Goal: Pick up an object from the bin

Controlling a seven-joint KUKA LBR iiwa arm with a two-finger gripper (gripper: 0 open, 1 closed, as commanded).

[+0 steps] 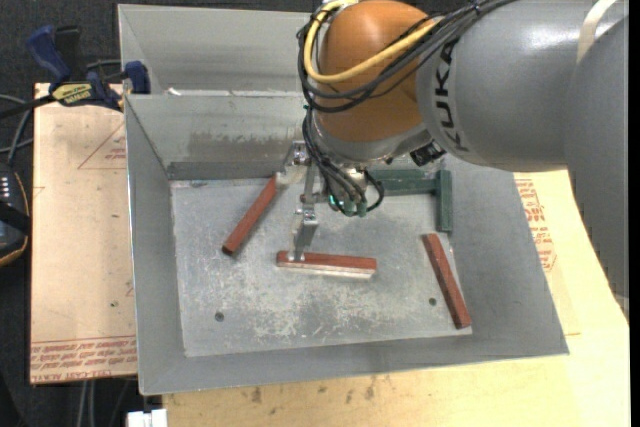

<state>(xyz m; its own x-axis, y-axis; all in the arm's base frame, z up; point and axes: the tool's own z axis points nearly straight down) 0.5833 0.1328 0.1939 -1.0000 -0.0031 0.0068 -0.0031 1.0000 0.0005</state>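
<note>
A reddish-brown stick [326, 263] lies flat and level at the centre of the bin [250, 310]. The gripper [303, 240] stands over the stick's left end, at or just above it; whether it is wide or narrow cannot be told. A second stick [250, 215] slants at the upper left, a third [446, 280] lies at the right, and a green angle piece [440, 200] sits above it.

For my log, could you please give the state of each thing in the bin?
Left brown bar: lying flat, slanted, untouched.
Middle brown bar: lying flat, gripper at its left end.
Right brown bar: lying flat near the right wall.
Green angle piece: lying flat, partly under the arm.
Gripper: low, at the middle bar's end.
</note>
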